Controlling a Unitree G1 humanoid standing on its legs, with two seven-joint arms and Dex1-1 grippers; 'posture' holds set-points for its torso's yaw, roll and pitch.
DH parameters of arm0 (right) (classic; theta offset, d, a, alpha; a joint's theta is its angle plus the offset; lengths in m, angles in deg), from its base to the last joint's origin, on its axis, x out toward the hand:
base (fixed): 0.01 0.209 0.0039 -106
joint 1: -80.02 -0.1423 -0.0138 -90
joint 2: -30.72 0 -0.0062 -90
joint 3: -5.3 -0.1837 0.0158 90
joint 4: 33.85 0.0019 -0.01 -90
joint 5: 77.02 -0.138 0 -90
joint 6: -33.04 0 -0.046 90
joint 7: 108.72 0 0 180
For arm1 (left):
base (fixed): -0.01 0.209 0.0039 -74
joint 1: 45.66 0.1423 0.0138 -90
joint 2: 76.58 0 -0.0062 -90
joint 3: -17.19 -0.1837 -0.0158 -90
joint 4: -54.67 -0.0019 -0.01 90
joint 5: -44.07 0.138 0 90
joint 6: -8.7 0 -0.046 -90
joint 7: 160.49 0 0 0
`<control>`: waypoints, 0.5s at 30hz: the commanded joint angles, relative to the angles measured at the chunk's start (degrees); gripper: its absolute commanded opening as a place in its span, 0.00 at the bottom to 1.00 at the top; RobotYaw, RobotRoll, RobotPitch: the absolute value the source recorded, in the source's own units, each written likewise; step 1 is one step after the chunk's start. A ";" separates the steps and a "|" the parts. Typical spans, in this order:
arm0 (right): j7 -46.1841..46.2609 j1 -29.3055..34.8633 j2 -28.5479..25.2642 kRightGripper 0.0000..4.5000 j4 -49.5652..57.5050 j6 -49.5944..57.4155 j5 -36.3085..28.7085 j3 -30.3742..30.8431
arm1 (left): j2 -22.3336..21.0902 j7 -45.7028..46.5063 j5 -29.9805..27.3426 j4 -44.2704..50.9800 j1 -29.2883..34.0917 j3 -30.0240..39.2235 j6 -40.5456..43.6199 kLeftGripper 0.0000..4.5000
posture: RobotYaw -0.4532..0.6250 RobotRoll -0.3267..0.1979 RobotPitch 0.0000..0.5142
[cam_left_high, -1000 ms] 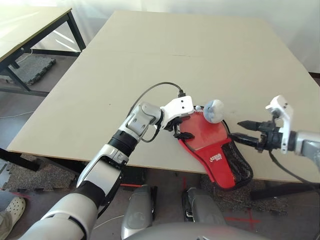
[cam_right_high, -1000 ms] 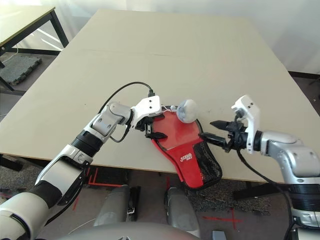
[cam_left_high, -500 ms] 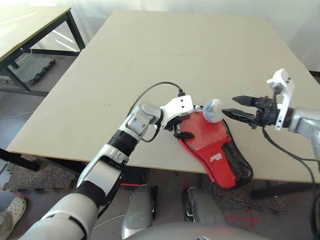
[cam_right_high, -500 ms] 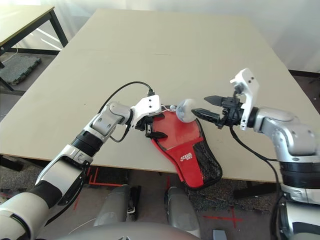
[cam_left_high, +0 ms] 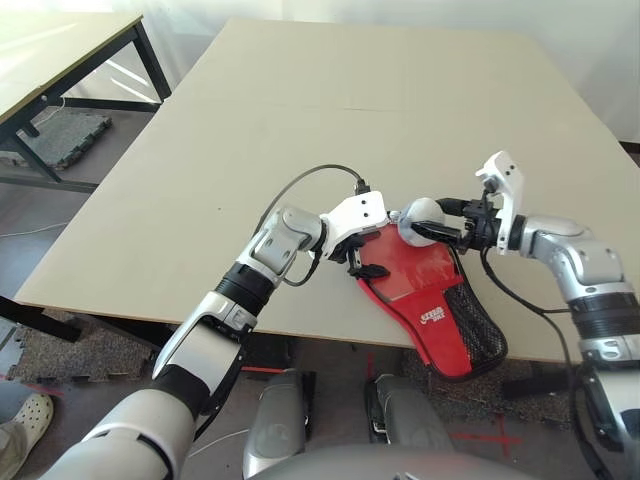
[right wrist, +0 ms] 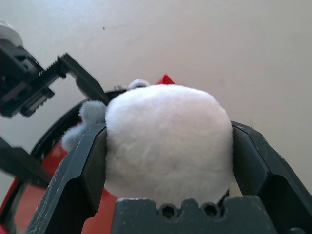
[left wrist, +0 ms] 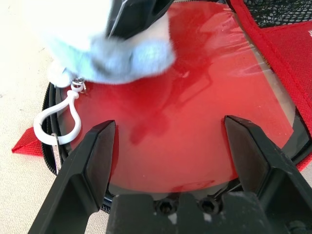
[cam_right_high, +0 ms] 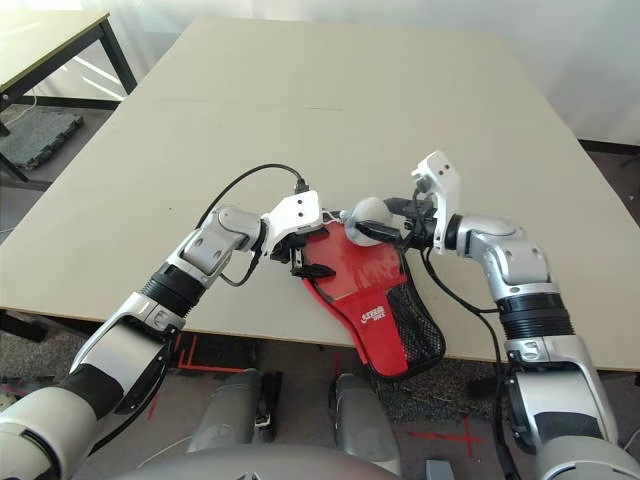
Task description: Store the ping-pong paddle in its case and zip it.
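Observation:
The case (cam_left_high: 425, 295) lies red side up near the table's front edge, its mesh-pocket end (cam_left_high: 472, 335) hanging over the edge. A glossy red round surface (left wrist: 195, 122) shows inside its black zipper rim; I cannot tell whether that is the ping-pong paddle's face. My left gripper (cam_left_high: 364, 260) is open at the round end's left rim, both fingertips over the red surface. My right gripper (right wrist: 168, 127) is open around the fluffy greyish-white tag (cam_left_high: 418, 213), whose fluff touches both fingers. A white plastic clip hooks the tag to the zipper.
The beige table (cam_left_high: 400, 110) stretches bare beyond the case. A second table (cam_left_high: 60, 50) stands at the far left, across a floor gap. The table's front edge (cam_left_high: 300, 325) runs just under the case.
My right gripper has swung in from the case's right side, leftward, and now brackets the fluffy tag. The left arm and the case have stayed put.

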 commanded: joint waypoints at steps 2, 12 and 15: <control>0.34 -0.76 1.60 1.00 -3.35 -1.13 1.64 0.57 | -0.01 0.07 0.90 -1.08 1.34 -1.84 1.10 0.99 | 0.48 0.62 0.16; 2.07 -1.75 1.81 0.33 -4.82 -2.12 1.32 -2.12 | 0.01 0.02 0.93 -1.28 1.41 -1.92 1.05 1.00 | 0.47 0.62 0.17; 2.74 -2.34 1.15 0.15 -5.56 -2.99 1.47 -2.96 | 0.17 0.02 0.89 -1.32 1.45 -2.00 1.05 1.00 | 0.47 0.62 0.16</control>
